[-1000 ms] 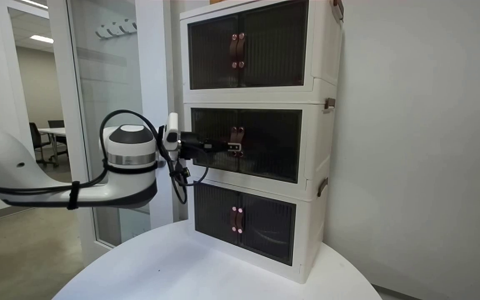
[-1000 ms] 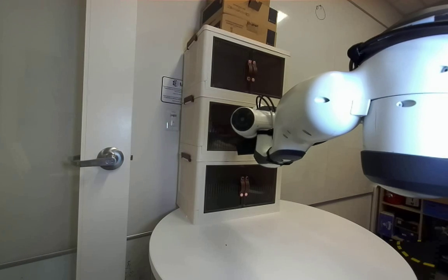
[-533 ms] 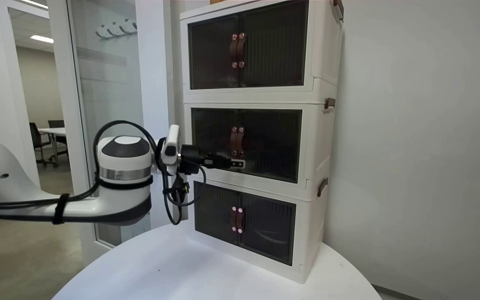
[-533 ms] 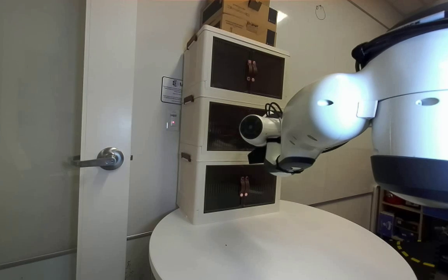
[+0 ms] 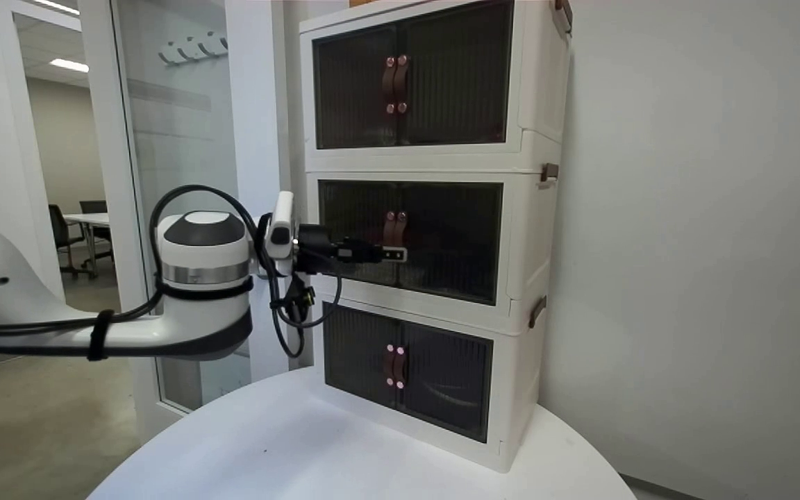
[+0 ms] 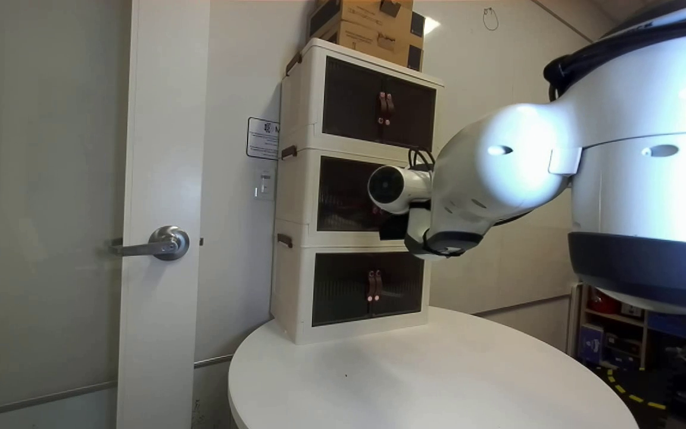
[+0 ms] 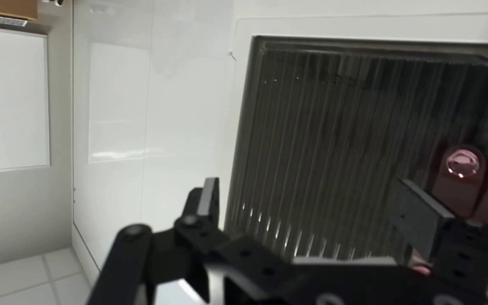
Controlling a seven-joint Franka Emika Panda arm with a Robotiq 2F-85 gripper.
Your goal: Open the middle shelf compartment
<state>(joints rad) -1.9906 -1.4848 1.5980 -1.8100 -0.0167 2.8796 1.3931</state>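
Observation:
The middle shelf compartment (image 5: 455, 236) is the central tier of a white stack, its dark ribbed double doors closed. In an exterior view, the arm partly covers the same middle compartment (image 6: 343, 193). Two brown handles (image 5: 401, 223) meet at its centre, their lower ends hidden behind my gripper (image 5: 394, 255). From the wrist, the open gripper (image 7: 316, 212) has widely spread fingers with only the door panel (image 7: 333, 140) visible between them. One handle (image 7: 460, 188) stands just right of the right finger (image 7: 422, 216), outside the jaws. I cannot tell if they touch.
A similar top tier (image 5: 410, 158) and bottom tier (image 5: 501, 417) sit above and below, doors closed. The stack stands on a round white table (image 6: 438, 381) near the wall. Cardboard boxes (image 6: 373, 36) rest on top. A door with a lever handle (image 6: 167, 243) is nearby.
My gripper first dropped below the middle handles, then rose partway back to their lower ends. The arm has also shifted slightly back from the stack. The doors have not moved.

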